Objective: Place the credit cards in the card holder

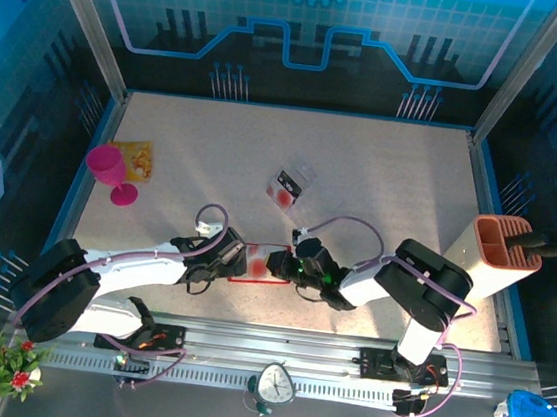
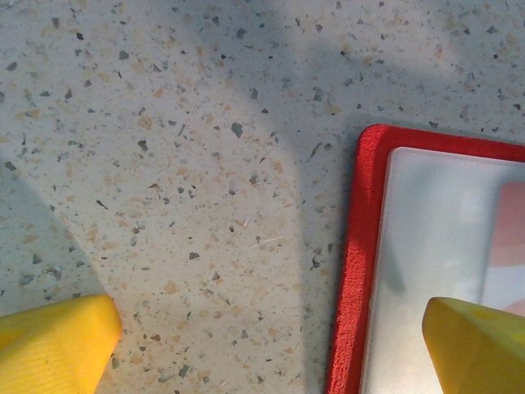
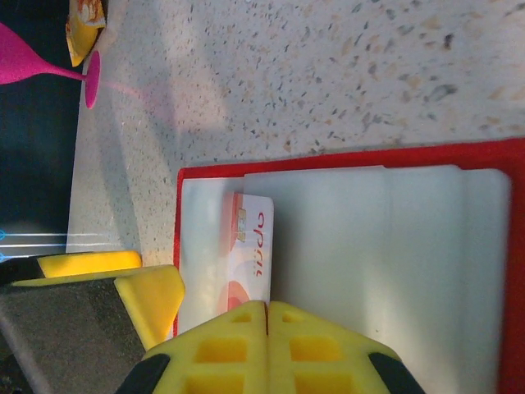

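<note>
- Over the table, in the top view, the card holder [image 1: 255, 278] lies open and flat near the front edge, between the left gripper [image 1: 218, 258] and the right gripper [image 1: 288, 265]. Both arms cover its ends, and its inside is a reddish blur. Farther up the table, well apart, a credit card [image 1: 286, 182] lies with clear plastic [image 1: 305, 176] about it, too small to read. A pink goblet [image 1: 112, 171] and a yellow-orange packet [image 1: 133, 159] sit near the left edge, and an orange-brown rack [image 1: 505, 241] at the right.
- At the left wrist, the yellow fingers [image 2: 53, 349] stand wide apart with nothing between them. One is over bare table [image 2: 180, 164], the other over the holder's pale lining. The holder's red corner is sharp here, cut off by the frame at right and bottom.
- At the right wrist, the fingers [image 3: 246, 324] are pressed together with nothing seen between them, tips at the holder's lining. Plain here is a second credit card [image 3: 251, 254], pale with a red round mark, at the pocket's edge. Whether it is tucked under the pocket or lying on it, I cannot tell.
</note>
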Controlling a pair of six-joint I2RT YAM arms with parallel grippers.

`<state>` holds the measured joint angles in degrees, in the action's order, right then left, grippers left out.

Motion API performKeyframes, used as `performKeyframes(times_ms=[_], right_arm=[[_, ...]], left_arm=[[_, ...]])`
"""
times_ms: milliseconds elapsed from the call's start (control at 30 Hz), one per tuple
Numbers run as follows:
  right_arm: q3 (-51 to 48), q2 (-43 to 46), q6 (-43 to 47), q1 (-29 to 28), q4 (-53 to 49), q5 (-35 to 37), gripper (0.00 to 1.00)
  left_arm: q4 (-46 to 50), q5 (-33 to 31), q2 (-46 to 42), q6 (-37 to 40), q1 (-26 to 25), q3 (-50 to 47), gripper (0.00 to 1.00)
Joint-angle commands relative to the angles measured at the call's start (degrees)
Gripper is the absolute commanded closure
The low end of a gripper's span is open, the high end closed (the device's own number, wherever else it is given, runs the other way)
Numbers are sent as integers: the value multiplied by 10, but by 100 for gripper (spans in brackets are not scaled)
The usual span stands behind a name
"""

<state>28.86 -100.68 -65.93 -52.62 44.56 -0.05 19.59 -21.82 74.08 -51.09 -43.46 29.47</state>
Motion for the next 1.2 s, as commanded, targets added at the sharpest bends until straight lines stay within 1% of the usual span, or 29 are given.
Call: performKeyframes(times_ms=[0, 67, 100, 167, 200, 267, 333, 400, 467, 533, 600, 700, 767, 867, 900, 1167], right_arm=[[21, -20, 18, -16, -67, -22, 100], [35, -21, 30, -18, -90, -35, 100], [41, -19, 38, -19, -104, -42, 95], [50, -2, 59, -17, -138, -51, 80], [55, 12, 74, -15, -164, -53, 74], [63, 45, 98, -12, -213, -51, 67], [76, 76, 126, -7, -264, -49, 66], [96, 102, 163, -3, -335, -38, 66], [117, 116, 198, -2, -379, -27, 68], [141, 117, 229, 0, -415, -24, 72], [166, 109, 259, 1, -440, -26, 79], [196, 85, 282, -1, -459, -34, 86], [208, 67, 288, -1, -464, -35, 89], [212, 46, 291, -3, -466, -36, 91], [230, 39, 292, -5, -468, -35, 92], [262, -4, 303, -17, -490, -24, 93]], left_arm=[[36, 5, 10, -7, -1, -20, 2], [35, 4, 10, -7, -1, -18, 2], [36, 3, 9, -7, -1, -16, 2], [40, 2, 5, -8, -1, -10, 2], [43, 1, 0, -9, -1, -7, 1], [50, -2, -11, -11, 0, -1, 1], [57, -4, -26, -15, 0, 3, 1], [68, -8, -41, -19, 2, 8, 1], [79, -12, -54, -24, 6, 10, 1], [89, -14, -63, -28, 11, 10, 1], [97, -14, -71, -33, 18, 7, 1], [106, -15, -72, -38, 27, 0, 1], [105, -11, -68, -41, 32, -6, 1], [99, -9, -61, -44, 36, -12, 1], [96, -9, -57, -44, 37, -13, 1], [66, 0, -15, -30, 43, -19, 1]])
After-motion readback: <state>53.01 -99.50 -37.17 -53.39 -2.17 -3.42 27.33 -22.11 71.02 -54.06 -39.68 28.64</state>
